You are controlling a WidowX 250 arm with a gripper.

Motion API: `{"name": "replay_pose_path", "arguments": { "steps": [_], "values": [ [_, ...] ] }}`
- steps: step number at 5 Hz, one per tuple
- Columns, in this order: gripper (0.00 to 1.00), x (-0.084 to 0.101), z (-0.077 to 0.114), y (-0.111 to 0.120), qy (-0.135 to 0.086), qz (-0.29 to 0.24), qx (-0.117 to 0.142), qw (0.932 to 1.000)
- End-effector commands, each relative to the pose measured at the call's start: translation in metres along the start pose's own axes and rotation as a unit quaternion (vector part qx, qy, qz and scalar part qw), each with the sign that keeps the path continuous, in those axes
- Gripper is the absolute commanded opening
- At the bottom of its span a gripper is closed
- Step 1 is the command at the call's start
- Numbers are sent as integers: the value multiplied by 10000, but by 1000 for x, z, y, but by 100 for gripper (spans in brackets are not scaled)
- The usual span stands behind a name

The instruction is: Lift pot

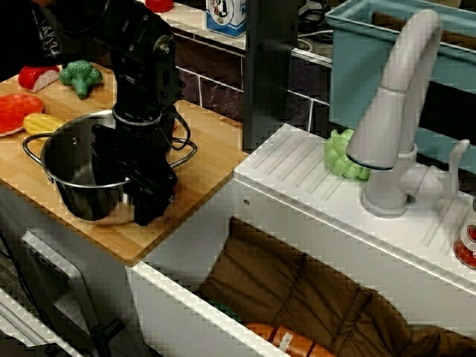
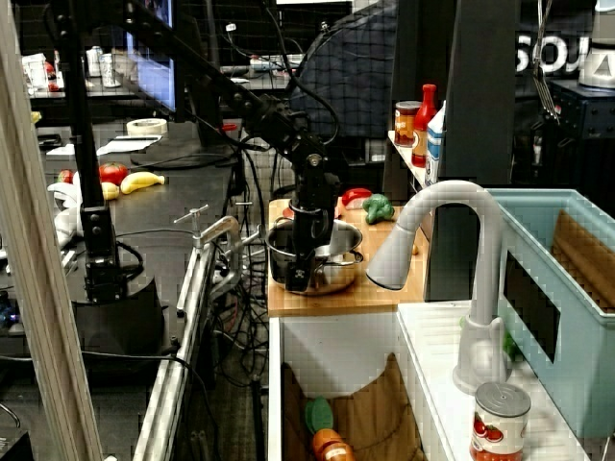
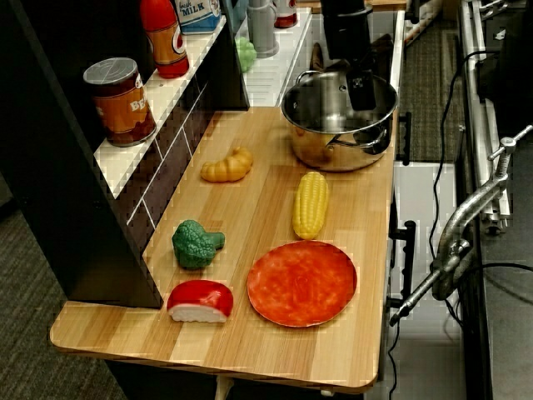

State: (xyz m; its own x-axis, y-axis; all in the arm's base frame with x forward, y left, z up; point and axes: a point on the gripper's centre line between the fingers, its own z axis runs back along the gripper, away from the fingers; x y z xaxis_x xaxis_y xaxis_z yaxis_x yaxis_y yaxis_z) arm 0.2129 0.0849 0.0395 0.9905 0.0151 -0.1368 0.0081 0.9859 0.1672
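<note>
On the near part of the light wooden counter point(image 3: 250, 333), seen from the view along its length, lie a flat round orange-red plate point(image 3: 301, 283) and, beside it to the left, a red and white wedge-shaped toy point(image 3: 200, 301). A little farther stands a green toy broccoli point(image 3: 196, 243), well apart from the plate. Beyond the plate lies a yellow toy corn cob point(image 3: 310, 204), pointing away along the counter, and to its left a small orange-yellow toy croissant point(image 3: 227, 166).

Farther still, close to the far right edge of the counter, stands the shiny round stainless steel pot point(image 3: 340, 121) with two looped wire side handles. It sits upright on the wood and has no lid. The black pincer point(image 1: 137, 186) of the robot arm comes down from above at the pot's rim, on the side toward the white sink unit point(image 1: 297, 186). One black finger point(image 3: 363, 87) reaches down inside the pot, against the inner wall, and another part goes down outside the wall, so the pincer stands astride the rim. Whether it is really clenched on the rim cannot be told from these views.

On the dark shelf at the left stand an orange-labelled tin can point(image 3: 121, 100) and a red bottle point(image 3: 163, 37). Behind the pot, on the white sink unit, rises a grey curved tap point(image 1: 398, 119), with a light green toy point(image 1: 343, 156) just beside its base.
</note>
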Motion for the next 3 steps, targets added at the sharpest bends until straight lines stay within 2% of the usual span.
{"name": "replay_pose_path", "arguments": {
  "steps": [1, 2, 3],
  "values": [
    [0, 3, 6, 5, -148, 240, 53, 9996],
    [0, 0, 8, 2, -212, 130, 57, 9997],
    [0, -6, 8, -2, -330, -55, 183, 9993]
  ]
}}
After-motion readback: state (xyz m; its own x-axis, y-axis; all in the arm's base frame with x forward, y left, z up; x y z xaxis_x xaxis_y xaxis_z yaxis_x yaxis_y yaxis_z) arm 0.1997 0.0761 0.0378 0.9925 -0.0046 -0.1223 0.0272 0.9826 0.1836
